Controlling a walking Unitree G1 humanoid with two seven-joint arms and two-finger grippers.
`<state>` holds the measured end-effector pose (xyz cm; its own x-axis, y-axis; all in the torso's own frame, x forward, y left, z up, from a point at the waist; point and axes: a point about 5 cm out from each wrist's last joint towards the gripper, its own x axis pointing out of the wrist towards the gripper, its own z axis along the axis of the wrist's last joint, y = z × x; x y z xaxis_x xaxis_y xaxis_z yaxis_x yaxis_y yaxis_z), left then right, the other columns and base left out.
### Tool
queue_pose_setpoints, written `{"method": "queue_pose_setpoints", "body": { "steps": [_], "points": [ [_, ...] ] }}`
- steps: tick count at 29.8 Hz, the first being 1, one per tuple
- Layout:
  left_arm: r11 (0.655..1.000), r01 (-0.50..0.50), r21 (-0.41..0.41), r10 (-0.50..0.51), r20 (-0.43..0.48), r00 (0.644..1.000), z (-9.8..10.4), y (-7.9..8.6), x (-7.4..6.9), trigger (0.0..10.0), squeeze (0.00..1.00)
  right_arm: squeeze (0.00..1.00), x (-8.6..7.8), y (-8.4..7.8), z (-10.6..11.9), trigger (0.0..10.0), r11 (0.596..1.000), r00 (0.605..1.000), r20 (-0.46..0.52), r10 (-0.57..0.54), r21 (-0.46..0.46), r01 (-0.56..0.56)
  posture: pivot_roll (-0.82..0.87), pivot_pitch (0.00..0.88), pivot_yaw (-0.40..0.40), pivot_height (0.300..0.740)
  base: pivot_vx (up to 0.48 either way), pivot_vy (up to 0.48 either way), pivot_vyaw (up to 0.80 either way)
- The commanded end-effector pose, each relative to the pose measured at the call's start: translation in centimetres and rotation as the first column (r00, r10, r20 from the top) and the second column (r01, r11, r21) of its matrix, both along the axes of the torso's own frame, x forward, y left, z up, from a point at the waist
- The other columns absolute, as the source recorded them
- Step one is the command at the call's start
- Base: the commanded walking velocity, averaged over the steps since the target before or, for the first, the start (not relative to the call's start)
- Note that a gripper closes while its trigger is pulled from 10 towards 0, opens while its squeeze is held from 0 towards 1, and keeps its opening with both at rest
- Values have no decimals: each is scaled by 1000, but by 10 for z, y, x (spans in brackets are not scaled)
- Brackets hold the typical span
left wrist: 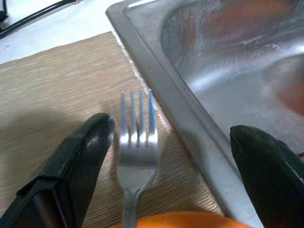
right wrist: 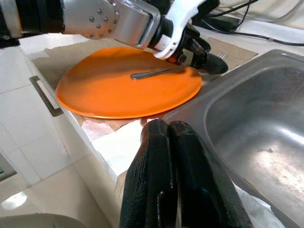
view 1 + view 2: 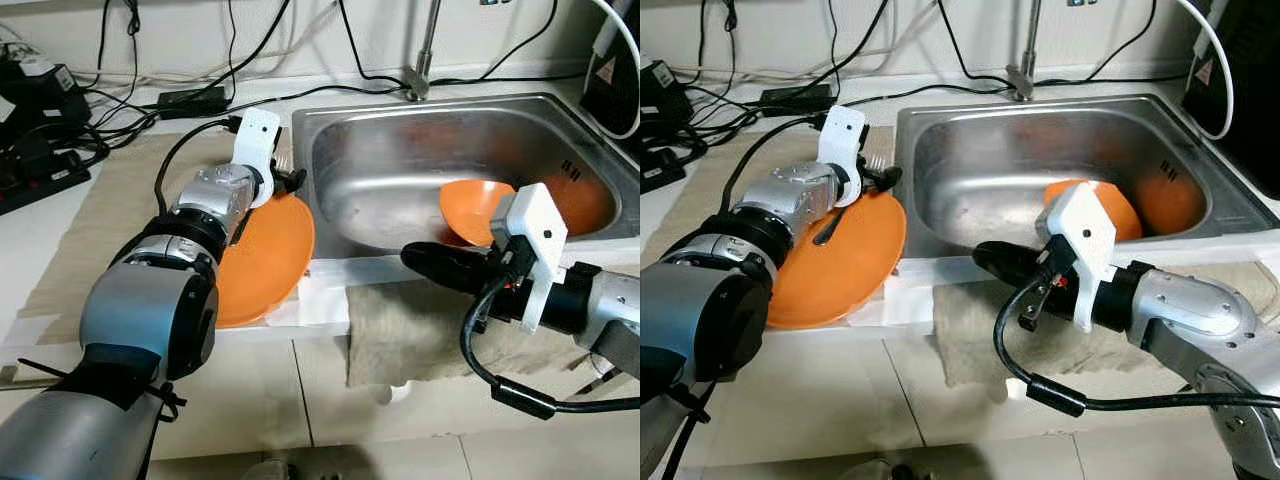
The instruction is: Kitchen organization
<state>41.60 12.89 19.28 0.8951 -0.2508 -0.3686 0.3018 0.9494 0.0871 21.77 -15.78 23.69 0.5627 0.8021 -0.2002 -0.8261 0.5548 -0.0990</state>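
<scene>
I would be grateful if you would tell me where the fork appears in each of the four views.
Left eye view: hidden behind the left wrist, cannot be made out.
Right eye view: fork lies on the orange plate, below the left gripper.
Left wrist view: tines between the open fingers.
Right wrist view: handle across the plate.
Shared landmark: sink.

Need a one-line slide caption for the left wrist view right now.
Left pincer open over a fork lying from the orange plate onto the woven mat, beside the steel sink.
</scene>
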Motion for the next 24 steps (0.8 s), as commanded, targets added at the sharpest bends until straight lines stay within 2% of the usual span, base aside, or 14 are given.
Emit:
{"method": "queue_pose_setpoints", "body": {
  "steps": [1,8,19,24],
  "points": [
    [1000,-22,9,22,-29,999,-8,5,-2,10000,0,0,-3,-1,3,10000,1000,1000,9,-7,-2,8,-213,43,111,740,0,0,0],
    [996,-91,-21,89,-71,994,-20,12,-5,10000,0,0,-7,-2,2,10000,1000,1000,-2,-18,-7,18,-235,57,108,740,0,0,0],
    [991,-136,-6,136,-32,990,-15,21,-3,10000,0,0,-13,-5,1,10000,999,999,-18,-39,-18,39,-256,54,104,740,0,0,0],
    [986,-162,-33,160,-43,986,-16,21,-4,10000,0,0,-14,-6,0,10000,999,999,-25,-42,-24,42,-260,54,101,740,0,0,0]
  ]
}}
